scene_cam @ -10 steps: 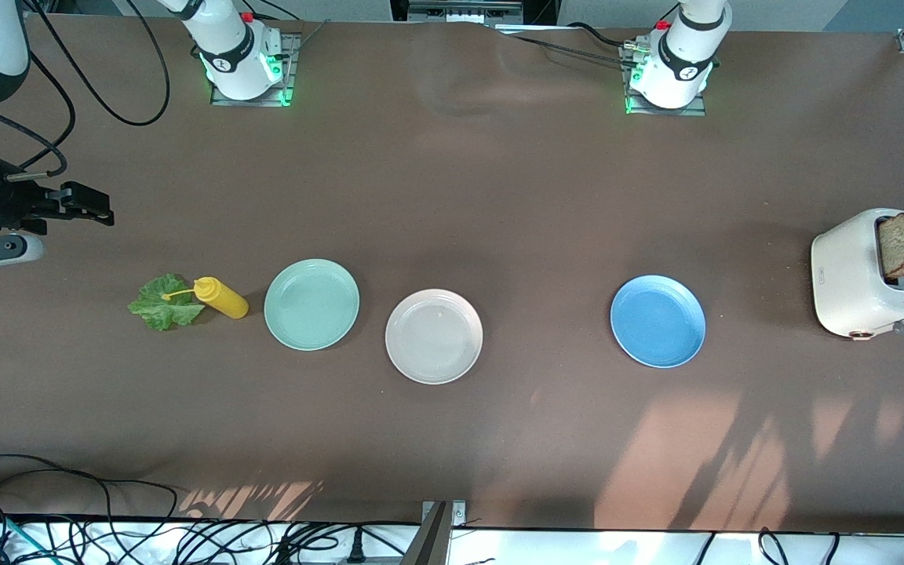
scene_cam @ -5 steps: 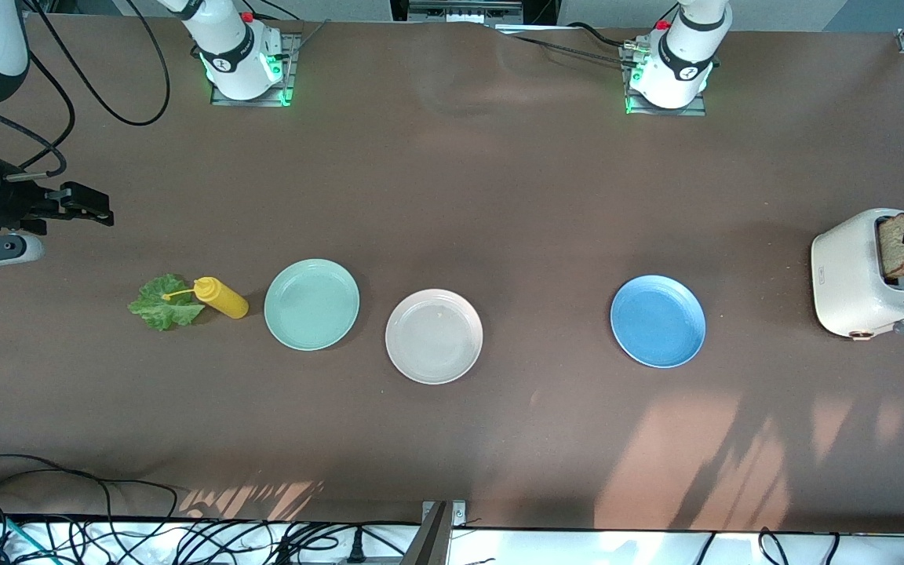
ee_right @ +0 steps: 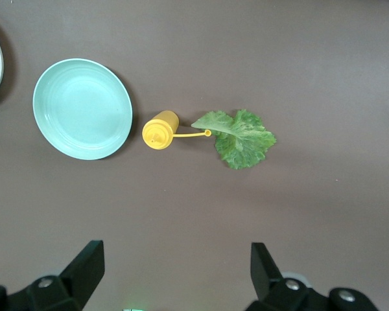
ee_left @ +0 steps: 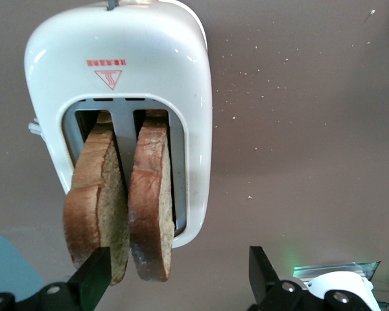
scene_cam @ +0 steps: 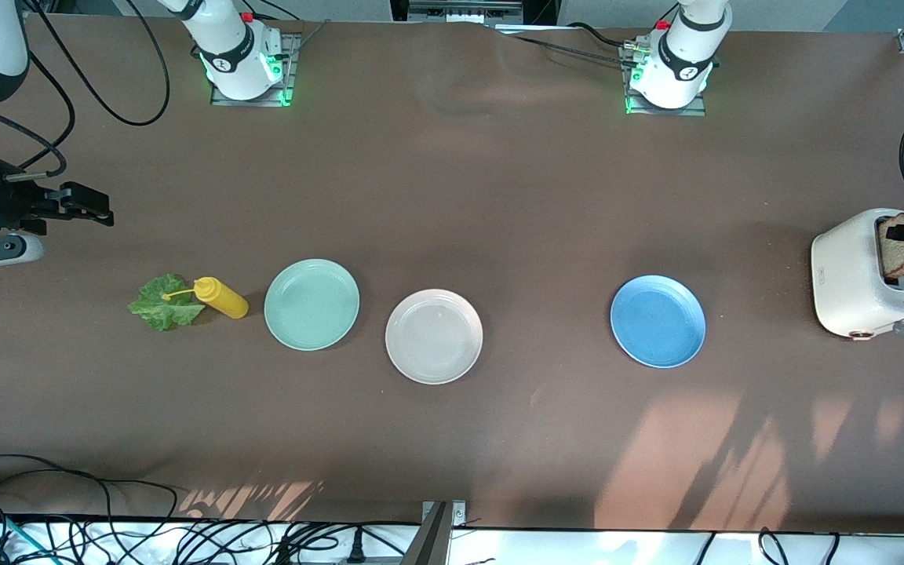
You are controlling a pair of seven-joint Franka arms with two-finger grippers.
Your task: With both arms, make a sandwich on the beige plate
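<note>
The beige plate (scene_cam: 434,336) lies bare on the tabletop (scene_cam: 499,196), nearest the front camera, between the mint green plate (scene_cam: 311,304) and the blue plate (scene_cam: 658,321). Farther from the camera than the beige plate, toward the left arm's end, the left hand (ee_left: 175,272) hangs wide open over the toaster (scene_cam: 868,275), its fingers (ee_left: 94,275) seemingly straddling both bread slices (ee_left: 120,201). Toward the right arm's end, the right hand (ee_right: 175,269) waits open and empty above the lettuce (scene_cam: 162,303) and mustard bottle (scene_cam: 220,297).

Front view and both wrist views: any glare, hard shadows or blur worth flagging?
Front view: sunlit patches streaked with shadows on the brown table nearest the camera; round pale beige plate evenly lit. Left wrist view: white toaster and brown bread slices sharp. Right wrist view: ruffled green lettuce leaf sharp, glare-free.
</note>
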